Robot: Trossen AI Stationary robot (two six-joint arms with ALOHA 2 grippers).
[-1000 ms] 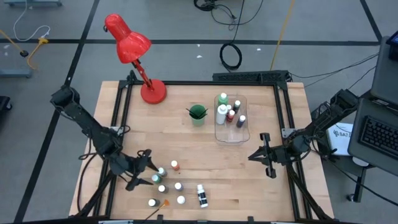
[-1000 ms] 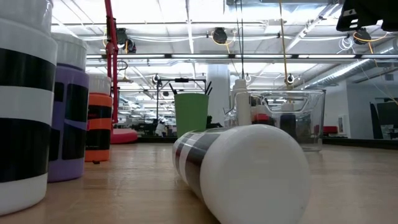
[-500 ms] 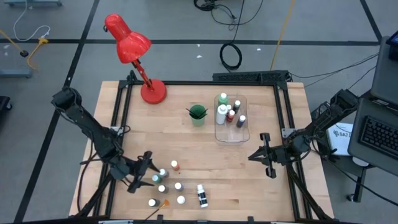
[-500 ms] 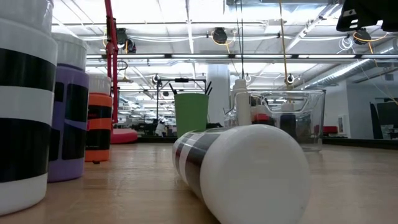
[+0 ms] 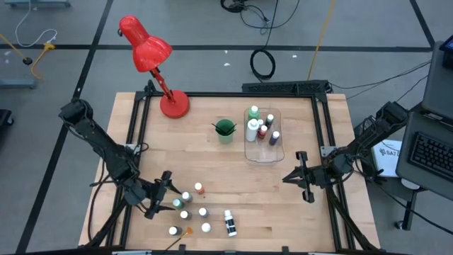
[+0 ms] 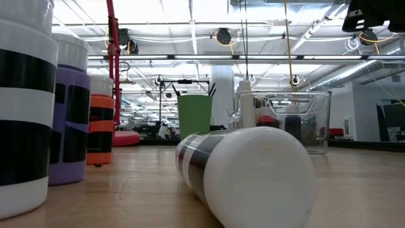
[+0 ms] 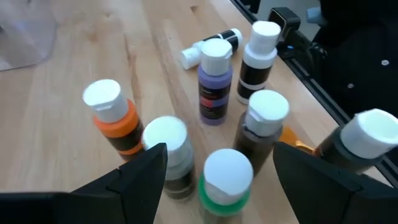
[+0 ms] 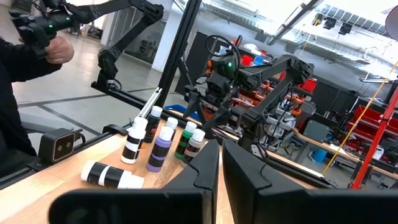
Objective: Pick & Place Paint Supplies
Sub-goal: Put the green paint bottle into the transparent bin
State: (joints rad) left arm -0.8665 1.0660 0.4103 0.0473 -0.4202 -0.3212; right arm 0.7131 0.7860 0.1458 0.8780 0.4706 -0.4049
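Green-banded bottle (image 7: 225,183): between the left gripper's (image 5: 164,193) wide-open, empty jaws, lined up for pickup; right gripper (image 5: 302,177) shut, empty, waiting right.

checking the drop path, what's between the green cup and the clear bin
Nothing: in the high view, bare wood separates the green cup from the clear bin.

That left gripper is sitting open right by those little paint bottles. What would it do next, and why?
Probably ease forward and down to close on the green-banded bottle. The left gripper is open, that bottle stands between its fingers, and nothing is held yet. The clear bin already holds several bottles; the right gripper waits shut.
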